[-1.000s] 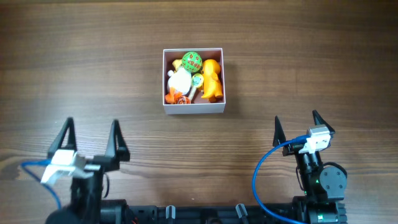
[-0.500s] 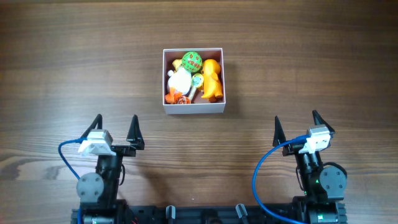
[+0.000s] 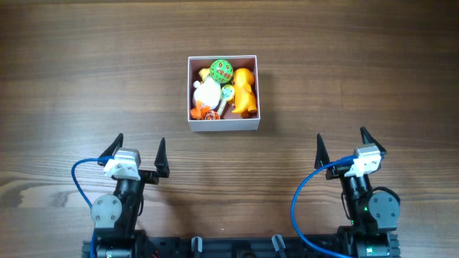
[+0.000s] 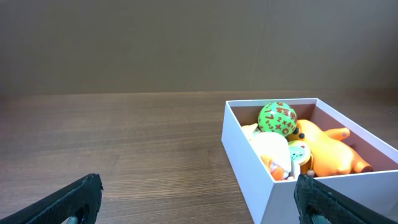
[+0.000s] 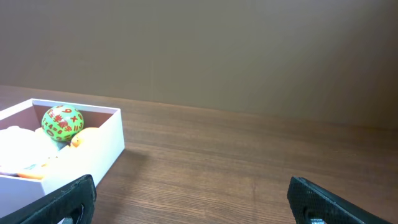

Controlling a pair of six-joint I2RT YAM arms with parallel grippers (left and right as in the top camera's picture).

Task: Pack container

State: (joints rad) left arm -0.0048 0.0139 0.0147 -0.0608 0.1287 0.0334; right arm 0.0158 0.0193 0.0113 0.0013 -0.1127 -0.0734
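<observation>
The container (image 3: 223, 125) is a small square white-walled box at the table's middle back. It holds several toys: a green ball with red marks (image 3: 220, 70), an orange figure (image 3: 245, 90), a white toy (image 3: 208, 93) and a small orange piece (image 3: 209, 114). It also shows in the left wrist view (image 4: 245, 163) and the right wrist view (image 5: 93, 158). My left gripper (image 3: 139, 148) is open and empty near the front left. My right gripper (image 3: 343, 142) is open and empty near the front right. Both are well short of the container.
The wooden table (image 3: 344, 64) runs all round the container. The arm bases and blue cables (image 3: 297, 208) sit at the front edge.
My left arm has swung right and come down toward the table, its gripper still open. The right arm and the container have not moved.
</observation>
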